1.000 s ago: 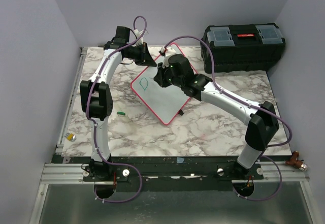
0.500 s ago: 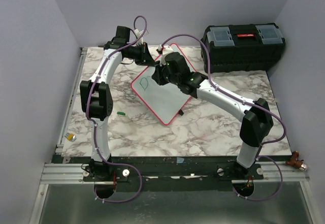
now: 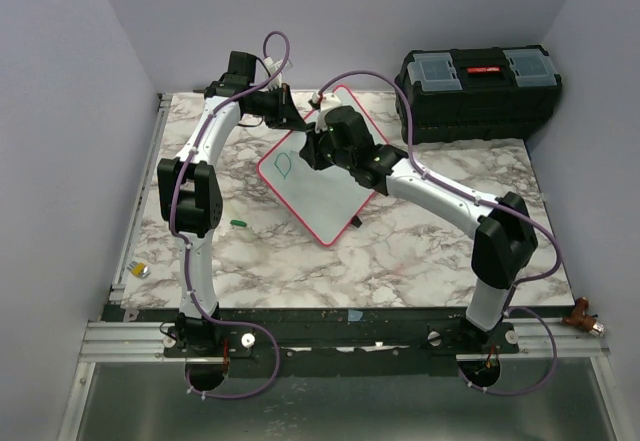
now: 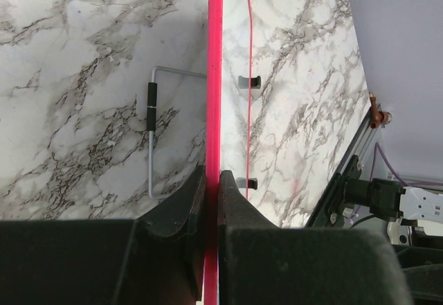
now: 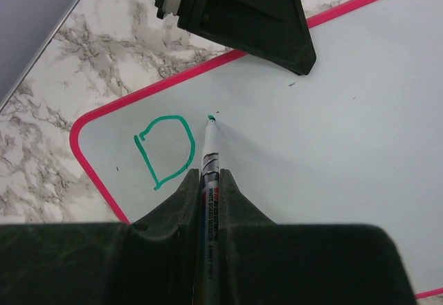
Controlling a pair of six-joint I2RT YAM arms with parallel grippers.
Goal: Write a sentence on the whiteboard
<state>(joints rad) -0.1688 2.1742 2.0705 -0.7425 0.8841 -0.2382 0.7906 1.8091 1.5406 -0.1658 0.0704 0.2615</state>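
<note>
The left gripper pinches the far-left rim of the whiteboard, blocking that edge; the right gripper and its marker crowd the whiteboard's left corner. A black toolbox stands beyond its far-right side. Bare table lies open on its near and right sides.

White tubular left arm and matching right arm, bulky black joint housings. Thin purple cable loops along each. Matte black wedge-shaped fingers. Base fasteners look like silver screws; resolution poor.
</note>
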